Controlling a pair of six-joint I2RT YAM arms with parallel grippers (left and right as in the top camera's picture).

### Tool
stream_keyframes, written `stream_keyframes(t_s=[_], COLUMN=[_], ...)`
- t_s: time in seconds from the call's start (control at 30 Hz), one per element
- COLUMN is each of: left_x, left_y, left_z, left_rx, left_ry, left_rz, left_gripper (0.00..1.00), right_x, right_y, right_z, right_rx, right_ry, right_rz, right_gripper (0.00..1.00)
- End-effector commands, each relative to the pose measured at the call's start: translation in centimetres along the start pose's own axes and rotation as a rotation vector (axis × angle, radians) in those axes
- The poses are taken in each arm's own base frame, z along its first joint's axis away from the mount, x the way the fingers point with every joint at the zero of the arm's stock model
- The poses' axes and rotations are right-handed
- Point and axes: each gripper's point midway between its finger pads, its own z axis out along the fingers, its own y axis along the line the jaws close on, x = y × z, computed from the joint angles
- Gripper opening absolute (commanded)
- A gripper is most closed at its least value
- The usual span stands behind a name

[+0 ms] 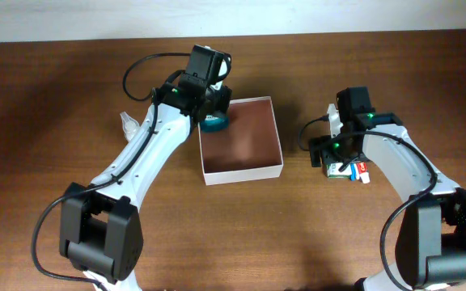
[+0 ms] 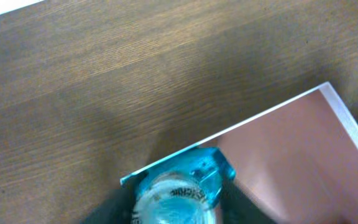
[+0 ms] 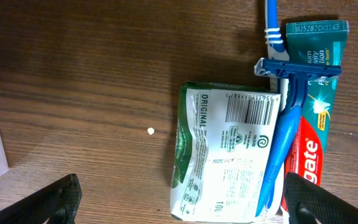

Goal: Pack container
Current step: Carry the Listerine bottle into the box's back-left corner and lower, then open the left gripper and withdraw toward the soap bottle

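The container (image 1: 241, 169), a square shallow box with thin white walls and a reddish-brown inside, lies mid-table; its corner shows in the left wrist view (image 2: 303, 149). My left gripper (image 1: 213, 113) is opening around a teal bottle (image 1: 213, 123) over the box's far left corner; the bottle fills the bottom of the left wrist view (image 2: 182, 193). My right gripper (image 1: 342, 158) is open above a green and white packet (image 3: 229, 155), a blue razor (image 3: 284, 124) and a toothpaste tube (image 3: 312, 93), touching none of them.
A clear plastic item (image 1: 128, 123) lies left of the left arm. The packet, razor and toothpaste (image 1: 348, 171) lie together right of the box. The table's far edge meets a white wall (image 1: 233, 16).
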Motion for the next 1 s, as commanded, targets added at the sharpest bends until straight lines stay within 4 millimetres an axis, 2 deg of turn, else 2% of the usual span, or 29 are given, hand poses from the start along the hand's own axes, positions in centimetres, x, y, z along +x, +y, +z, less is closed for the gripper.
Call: stream_keyframes(t_s=[0.0,0.17,0.27,0.4,0.53,0.57,0.63,0.7,0.77,0.97], left_x=[-1.5,-1.6,-2.5,-4.4,-5.8,-5.0,-3.1,-1.1,1.7,5.3], left_y=[0.2,0.2,0.5,1.3,3.6,5.7,7.5,9.2,11.6,16.5], left_z=[-0.8,-0.9,-1.7,-4.5,-8.7,-10.9,-12.2,-13.0,-13.7,-14.6], left_rx=[-0.012,-0.012,-0.014,-0.024,-0.098,-0.169,-0.230,-0.285,-0.373,-0.503], left_ry=[-0.040,-0.044,-0.070,-0.119,-0.160,-0.146,-0.093,-0.029,0.053,0.135], left_rz=[0.013,0.013,0.007,-0.006,-0.030,-0.110,-0.196,-0.268,-0.367,-0.551], left_gripper=[0.57,0.60,0.60,0.61,0.61,0.63,0.69,0.73,0.75,0.76], right_x=[-0.6,-0.6,-0.6,-0.6,-0.6,-0.6,-0.6,-0.6,-0.6,-0.6], right_y=[0.2,0.2,0.2,0.2,0.2,0.2,0.2,0.2,0.2,0.2], right_z=[-0.3,-0.3,-0.3,-0.3,-0.3,-0.3,-0.3,-0.3,-0.3,-0.3], right_rx=[-0.003,-0.003,-0.003,-0.003,-0.003,-0.003,-0.003,-0.003,-0.003,-0.003], right_ry=[-0.015,-0.015,-0.015,-0.015,-0.015,-0.015,-0.015,-0.015,-0.015,-0.015], right_rz=[-0.009,-0.009,-0.009,-0.009,-0.009,-0.009,-0.009,-0.009,-0.009,-0.009], right_gripper=[0.99,0.99,0.99,0.99,0.99,0.99,0.99,0.99,0.99,0.99])
